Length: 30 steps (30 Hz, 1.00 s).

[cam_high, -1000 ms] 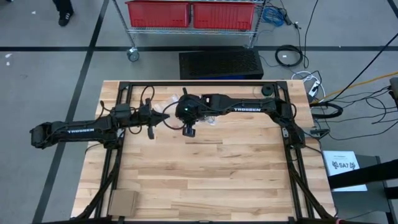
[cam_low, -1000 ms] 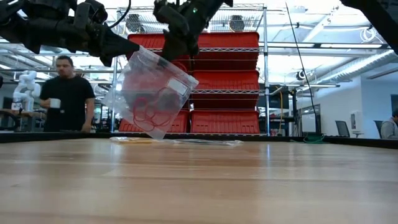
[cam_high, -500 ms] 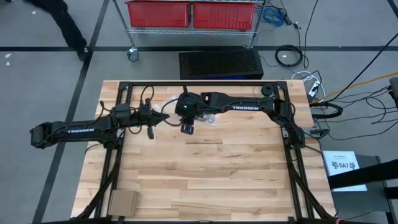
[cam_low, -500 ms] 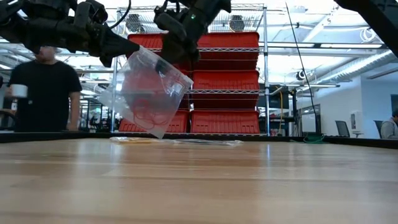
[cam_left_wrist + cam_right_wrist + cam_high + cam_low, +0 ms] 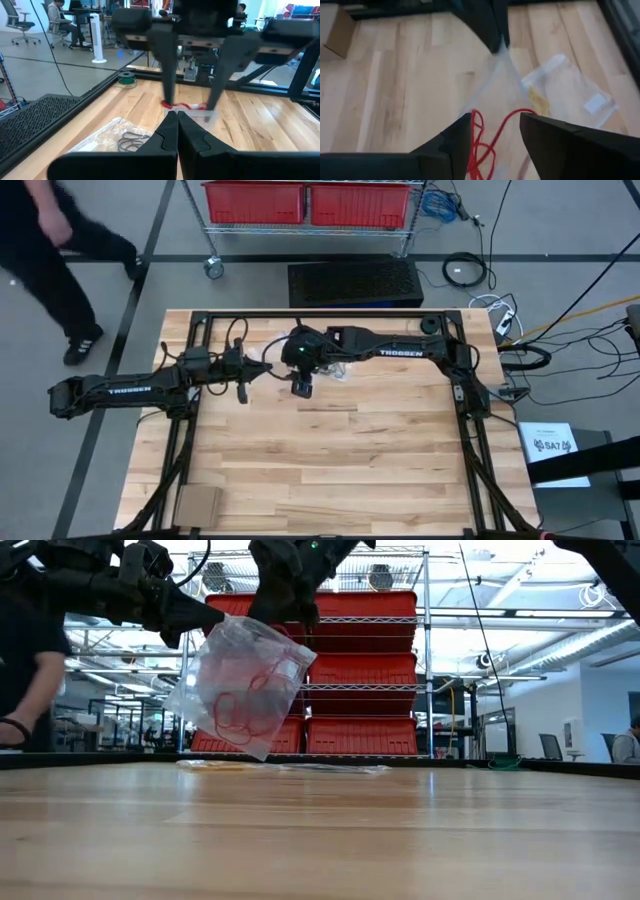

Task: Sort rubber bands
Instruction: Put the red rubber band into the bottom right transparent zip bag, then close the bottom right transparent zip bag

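A clear plastic bag (image 5: 245, 690) with red rubber bands (image 5: 238, 708) in it hangs above the table's far middle. My left gripper (image 5: 215, 618) is shut on it, reaching in level from the left. My right gripper (image 5: 283, 612) is open just over the bag's top edge and slants down. In the right wrist view its fingers stand on either side of the bag and the red bands (image 5: 480, 135); I cannot tell whether they touch the bag. Two more clear bags lie flat on the table beyond, one with yellowish bands (image 5: 540, 100), one with dark bands (image 5: 131, 144). My left gripper pinches the bag's upper corner (image 5: 502, 50) between its two shut fingers, coming in level from the table's left. The bag hangs tilted below and beside the fingertips, clear of the table, with the red bands lying in its lower part.
The black frame (image 5: 320, 315) runs round the table's far edge and sides. A cardboard piece (image 5: 197, 505) lies at the near left corner. A person (image 5: 40, 250) walks on the floor beyond the table's left. The near half of the wooden table (image 5: 330, 470) is bare.
My right gripper has opened at the bag's top edge and risen slightly. The red bands still lie in the lower part of the bag. The bag stays hanging from my left gripper, which has kept still. The person has walked off toward the left.
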Tool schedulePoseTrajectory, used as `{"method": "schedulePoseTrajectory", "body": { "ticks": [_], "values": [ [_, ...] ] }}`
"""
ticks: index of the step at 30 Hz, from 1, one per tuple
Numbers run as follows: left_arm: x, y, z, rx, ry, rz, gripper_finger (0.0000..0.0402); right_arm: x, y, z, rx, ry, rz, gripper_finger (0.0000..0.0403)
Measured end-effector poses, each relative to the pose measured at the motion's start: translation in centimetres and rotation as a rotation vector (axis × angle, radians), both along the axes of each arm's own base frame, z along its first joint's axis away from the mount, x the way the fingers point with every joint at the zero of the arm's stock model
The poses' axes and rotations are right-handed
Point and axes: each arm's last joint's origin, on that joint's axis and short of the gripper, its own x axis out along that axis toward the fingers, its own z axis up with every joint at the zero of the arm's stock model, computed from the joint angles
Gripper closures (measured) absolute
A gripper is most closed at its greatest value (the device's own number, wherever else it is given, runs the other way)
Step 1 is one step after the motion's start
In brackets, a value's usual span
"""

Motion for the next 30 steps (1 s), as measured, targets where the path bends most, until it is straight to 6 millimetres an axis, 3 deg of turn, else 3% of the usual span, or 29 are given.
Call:
{"method": "schedulePoseTrajectory", "body": {
  "ticks": [8,19,25,30],
  "values": [
    [0.0,0.0,0.0,0.001,0.0,0.01,0.0401,0.2,2.1,0.2,-0.017,-0.014,0.066,0.0282],
    [0.0,0.0,0.0,0.001,0.0,0.016,0.0401,0.3,1.9,0.4,-0.006,-0.035,0.048,0.0336],
    [0.0,0.0,-0.1,0.005,0.007,0.016,0.0401,-0.1,1.2,0.7,0.003,-0.027,0.017,0.0329],
    [0.0,0.0,-0.1,0.004,0.015,0.015,0.0401,-1.8,1.5,1.3,0.004,0.076,0.032,0.0326]
  ]
}}
